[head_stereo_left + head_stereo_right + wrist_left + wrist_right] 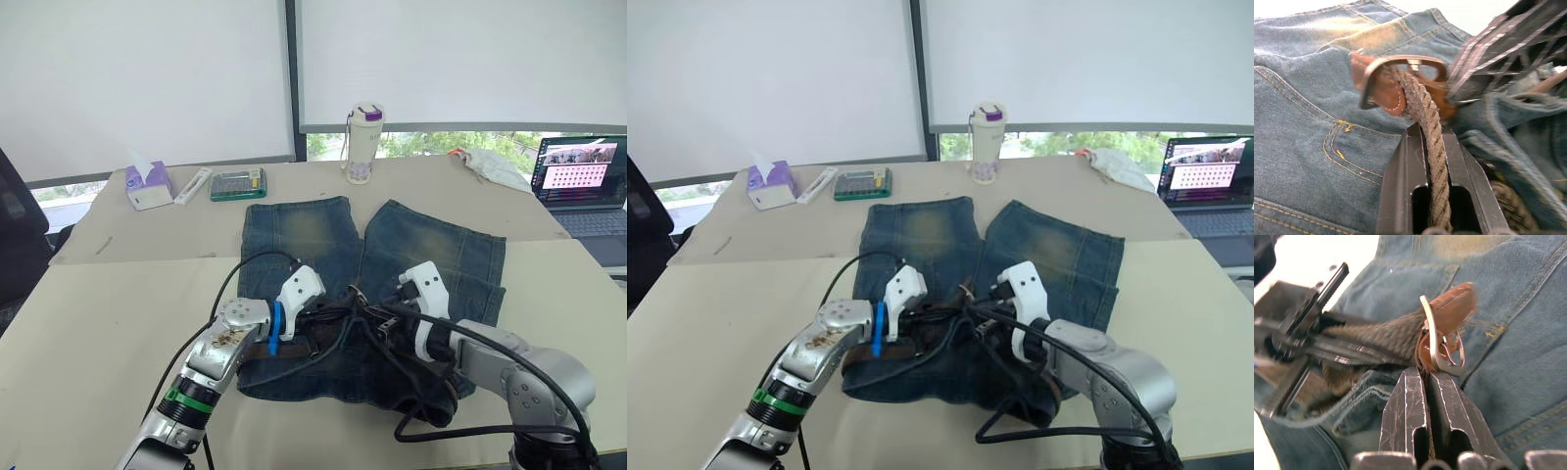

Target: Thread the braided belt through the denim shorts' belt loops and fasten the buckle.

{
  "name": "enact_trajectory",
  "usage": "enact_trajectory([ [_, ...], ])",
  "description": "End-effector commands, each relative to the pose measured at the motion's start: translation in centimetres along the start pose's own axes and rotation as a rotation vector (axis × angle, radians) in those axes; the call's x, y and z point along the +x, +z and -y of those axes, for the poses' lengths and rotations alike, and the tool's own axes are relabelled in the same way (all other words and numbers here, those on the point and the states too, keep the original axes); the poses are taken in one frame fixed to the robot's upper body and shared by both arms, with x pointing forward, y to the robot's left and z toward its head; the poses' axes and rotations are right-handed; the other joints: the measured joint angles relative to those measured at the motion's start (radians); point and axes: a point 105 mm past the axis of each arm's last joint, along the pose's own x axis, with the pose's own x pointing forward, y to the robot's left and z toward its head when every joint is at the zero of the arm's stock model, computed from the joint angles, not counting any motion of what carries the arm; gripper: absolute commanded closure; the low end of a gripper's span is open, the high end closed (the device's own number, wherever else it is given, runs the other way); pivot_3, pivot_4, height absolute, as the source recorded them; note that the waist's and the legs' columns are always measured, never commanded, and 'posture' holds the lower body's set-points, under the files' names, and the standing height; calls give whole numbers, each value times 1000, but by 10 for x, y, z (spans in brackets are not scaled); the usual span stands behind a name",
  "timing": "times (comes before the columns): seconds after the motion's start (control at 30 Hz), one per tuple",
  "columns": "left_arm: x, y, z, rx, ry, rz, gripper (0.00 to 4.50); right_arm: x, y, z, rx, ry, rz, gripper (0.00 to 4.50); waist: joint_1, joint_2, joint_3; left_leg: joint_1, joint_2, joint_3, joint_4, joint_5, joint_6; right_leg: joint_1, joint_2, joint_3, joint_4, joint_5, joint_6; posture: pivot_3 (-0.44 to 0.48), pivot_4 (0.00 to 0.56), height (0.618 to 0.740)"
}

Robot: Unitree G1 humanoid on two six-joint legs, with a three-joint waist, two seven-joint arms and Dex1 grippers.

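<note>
Denim shorts [323, 245] lie flat at centre frame on the bench [98, 323], waistband toward the lower edge, both tools meeting there at the buckle [1400, 66]. Left tool [1431, 134] is clamped on the braided belt [1425, 127] just behind the silver frame; right tool [1426, 374] is pinched shut on the brown leather tab at the buckle. Judgement: fastening step; keep the frame steady and feed the strap straight, without twist.
</note>
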Motion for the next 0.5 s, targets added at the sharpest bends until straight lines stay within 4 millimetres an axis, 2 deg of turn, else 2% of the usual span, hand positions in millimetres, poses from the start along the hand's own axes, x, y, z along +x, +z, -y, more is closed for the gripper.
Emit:
enact_trajectory([
  [0.03,2,28,-6,85,26,76,4500,0,-7,-12,-84,57,-37,4471,-1,0,0,0,0,0,0,0,0,0,0,0,0,0,0,0,150,740],
  [0.13,2,21,-4,109,11,50,4500,-2,-10,-6,-176,32,-55,4471,0,0,0,0,0,0,0,0,0,0,0,0,0,0,0,0,150,740],
  [0.3,6,20,-1,155,1,48,4500,-4,-7,-11,-279,66,-49,4471,4,-1,0,0,-1,0,0,0,0,0,-1,0,-1,0,1,0,150,740],
  [0.37,6,20,-1,163,-1,51,4500,-11,-6,-13,-308,91,-50,3717,6,-1,0,0,-1,0,0,0,0,1,-1,0,-1,0,1,0,150,740],
  [0.4,6,20,-1,163,-2,52,4500,-16,-7,-14,-328,99,-58,3479,9,-1,0,0,-1,0,1,0,0,1,-1,0,-1,0,1,0,150,740],
  [0.5,5,19,1,165,-17,60,4500,-31,2,2,-366,6,-34,2447,11,-1,1,-1,-2,-1,1,0,0,1,-2,-1,-1,0,1,0,150,740],
])
